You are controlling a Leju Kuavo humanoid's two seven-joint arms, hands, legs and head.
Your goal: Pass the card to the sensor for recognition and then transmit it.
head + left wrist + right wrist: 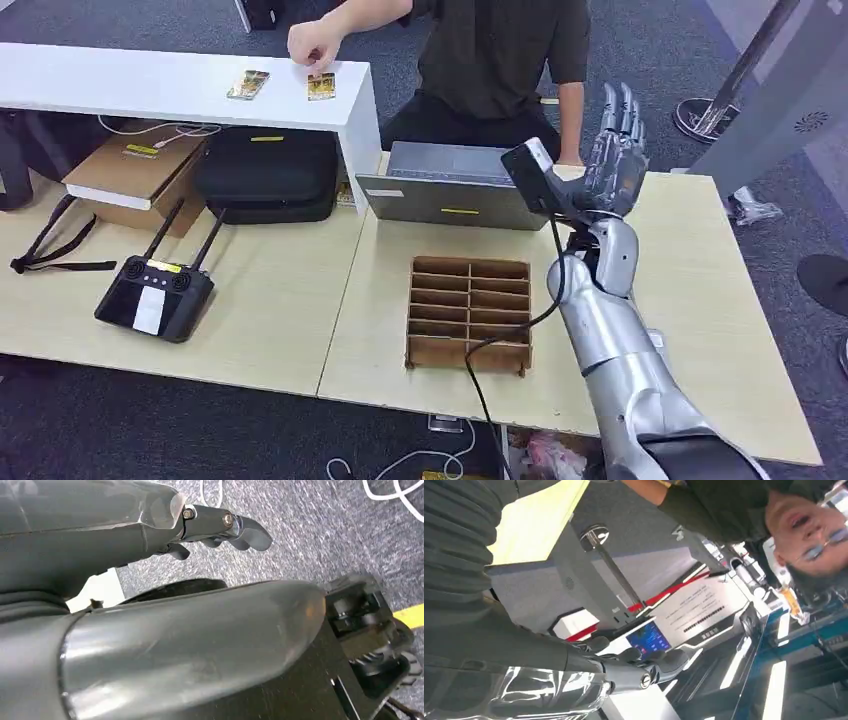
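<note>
While the right hand stands raised above the far right part of the table, fingers straight, apart and holding nothing, the task reads as barely begun

- Cards: two lie on the white shelf at far left; the left card rests alone, the right card sits under a person's hand. Neither is near the robot
- Sensor: none can be picked out with certainty; a grey laptop stands just beside the raised hand, on its left
- Left hand: hangs over grey carpet, fingers slightly curled, nothing in them
- Other items: brown wooden divider tray mid-table, black remote controller near left, black case under the shelf
- Judgement: receiving a card, presenting it for recognition and passing it on all remain to be done
</note>
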